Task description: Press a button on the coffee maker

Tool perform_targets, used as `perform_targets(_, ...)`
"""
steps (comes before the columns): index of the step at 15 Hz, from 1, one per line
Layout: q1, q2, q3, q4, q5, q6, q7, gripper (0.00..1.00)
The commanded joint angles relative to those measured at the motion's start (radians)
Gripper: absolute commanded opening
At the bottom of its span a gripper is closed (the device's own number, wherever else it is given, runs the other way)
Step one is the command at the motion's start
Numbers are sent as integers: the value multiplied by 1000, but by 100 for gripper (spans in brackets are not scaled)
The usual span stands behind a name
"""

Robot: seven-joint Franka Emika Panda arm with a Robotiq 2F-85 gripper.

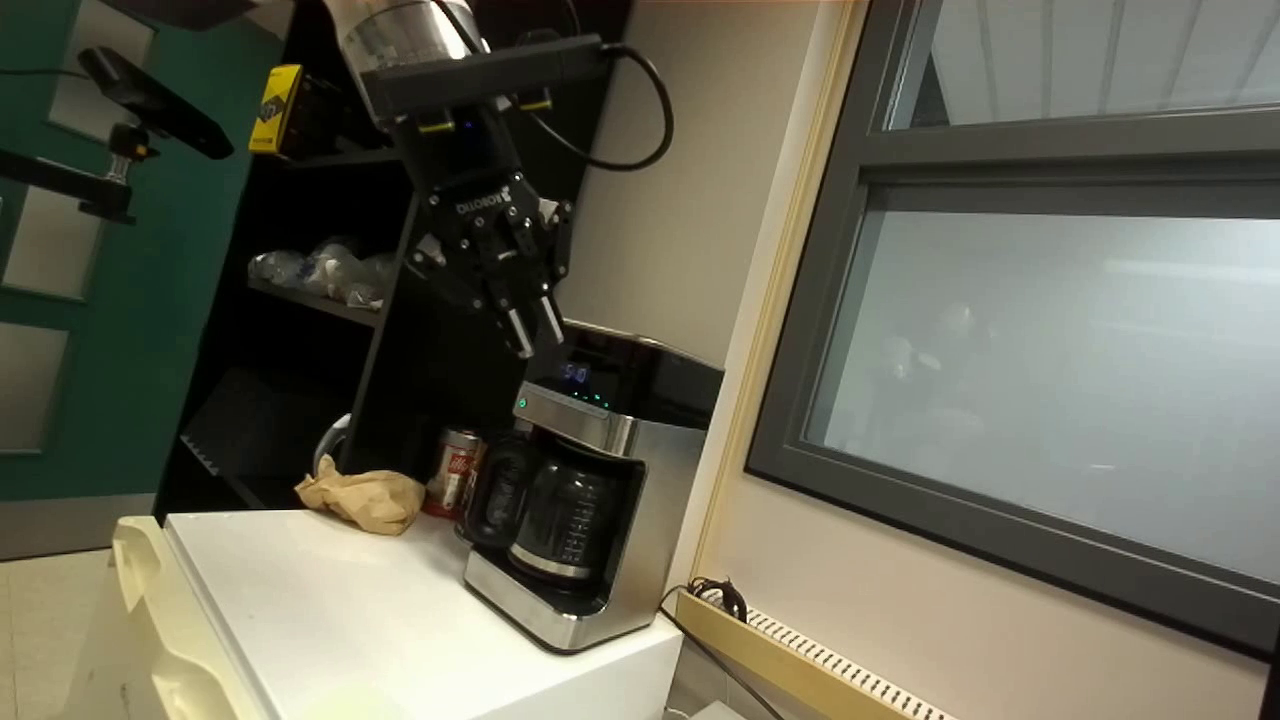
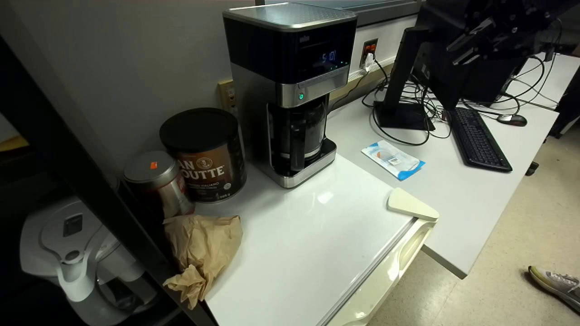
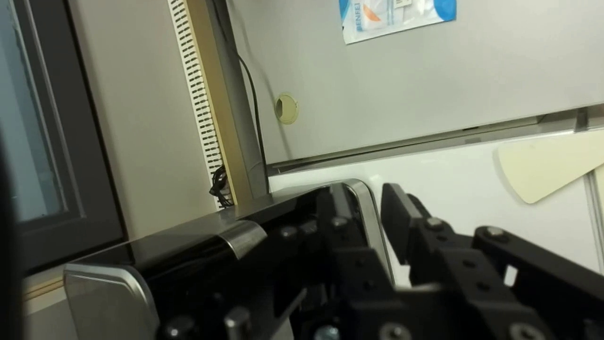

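The coffee maker stands on a white top, with its silver control band and dark glass carafe facing out. A blue clock display and a green-lit round button show on its upper front. My gripper points down near the display in an exterior view. In an exterior view the gripper is well to the right of the coffee maker, apart from it. In the wrist view its fingers are partly open with nothing between them, over the coffee maker, whose button is hidden.
A small red-brown can, a large coffee tub and a crumpled paper bag stand beside the coffee maker. A desk with a packet, monitor and keyboard adjoins. A window and wall are behind.
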Motion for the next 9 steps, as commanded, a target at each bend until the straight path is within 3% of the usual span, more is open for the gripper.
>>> perform_targets(1, 2, 70, -21, 72, -89, 73, 61, 2)
perform_targets(9, 10, 191, -37, 182, -182, 124, 164, 1)
